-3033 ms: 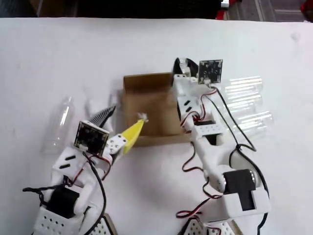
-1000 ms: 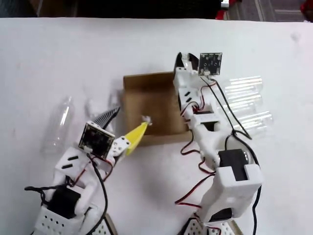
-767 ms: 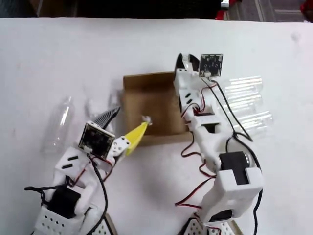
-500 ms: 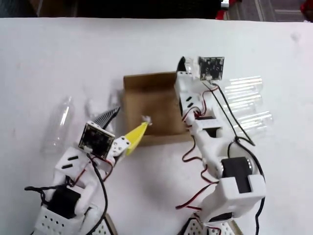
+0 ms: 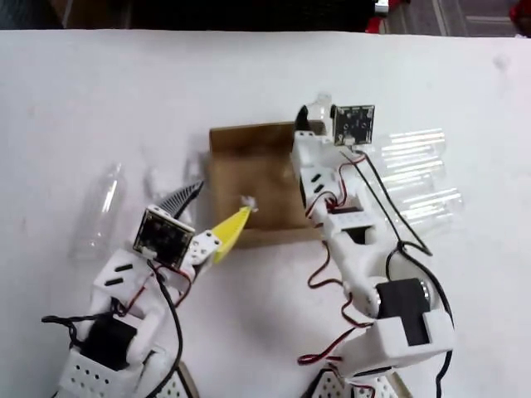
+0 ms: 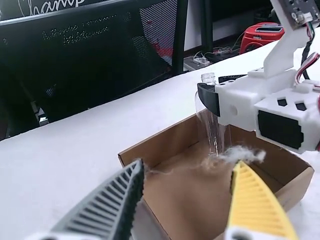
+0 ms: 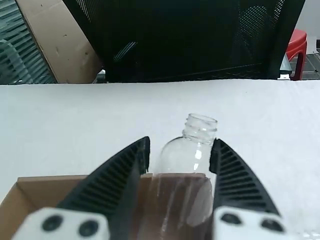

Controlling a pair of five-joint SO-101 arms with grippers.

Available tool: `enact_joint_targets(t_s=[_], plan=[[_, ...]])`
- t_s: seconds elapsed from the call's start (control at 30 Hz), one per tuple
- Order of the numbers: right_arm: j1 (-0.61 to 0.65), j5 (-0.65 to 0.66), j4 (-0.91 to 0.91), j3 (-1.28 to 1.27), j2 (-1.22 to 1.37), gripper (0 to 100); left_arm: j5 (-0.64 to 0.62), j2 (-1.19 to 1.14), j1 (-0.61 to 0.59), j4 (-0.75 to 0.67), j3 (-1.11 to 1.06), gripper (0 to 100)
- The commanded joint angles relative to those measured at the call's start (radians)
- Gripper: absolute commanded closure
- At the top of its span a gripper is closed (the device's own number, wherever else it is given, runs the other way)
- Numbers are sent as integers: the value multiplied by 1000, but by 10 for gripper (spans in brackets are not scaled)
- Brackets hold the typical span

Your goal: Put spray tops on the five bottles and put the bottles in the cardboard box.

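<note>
— Where's the bottle (image 7: pixel 186 150)?
— Upright in the far right corner of the box (image 5: pixel 249 178). Its open neck stands above the box wall. I can't tell whether its base rests on the box floor.
— And who has it?
— The right claw (image 7: pixel 180 144) is clamped round its body, one black finger on each side.
— How does that arm lie?
— It's stretched forward along the box's right side, with the wrist just above the box's right wall.
— The other arm?
— It's folded low at the near left. The left claw (image 6: pixel 189 167) is spread wide and grasps nothing. It points at the box's near left edge, with the grey finger (image 6: pixel 112 205) outside the box and the yellow finger (image 6: pixel 255 200) over the near wall. A tuft of white fluff (image 6: pixel 235 154) clings to the yellow tip.
— What else is on the desk (image 5: pixel 124 91)?
— A loose bottle (image 5: pixel 98 211) lies on its side, well left of the box. A bottle row (image 5: pixel 419 176) lies just right of the right arm, partly behind its cables. A black mesh chair (image 7: pixel 200 35) stands behind the desk.
</note>
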State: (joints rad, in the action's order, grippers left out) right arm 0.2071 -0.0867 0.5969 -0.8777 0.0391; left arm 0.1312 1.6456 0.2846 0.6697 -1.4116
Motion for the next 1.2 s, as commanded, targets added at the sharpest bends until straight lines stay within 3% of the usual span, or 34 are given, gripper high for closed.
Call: enact_joint_targets(t_s=[0.0,0.23,0.3,0.43,0.53,0.87,1.17], plan=[[8,2,10,-14,-77,832,14,13,10,-23,8,736],[-16,-8,-54,48,-85,830,14,13,10,-23,8,736],[-21,-9,-226,143,-91,830,14,13,10,-23,8,736],[-28,-120,-759,456,-56,829,14,13,10,-23,8,736],[-35,-146,-986,638,-5,829,14,13,10,-25,8,736],[-45,-143,-1001,700,77,829,14,13,10,-25,8,736],[-45,-141,-888,700,128,832,14,13,10,-25,9,736]])
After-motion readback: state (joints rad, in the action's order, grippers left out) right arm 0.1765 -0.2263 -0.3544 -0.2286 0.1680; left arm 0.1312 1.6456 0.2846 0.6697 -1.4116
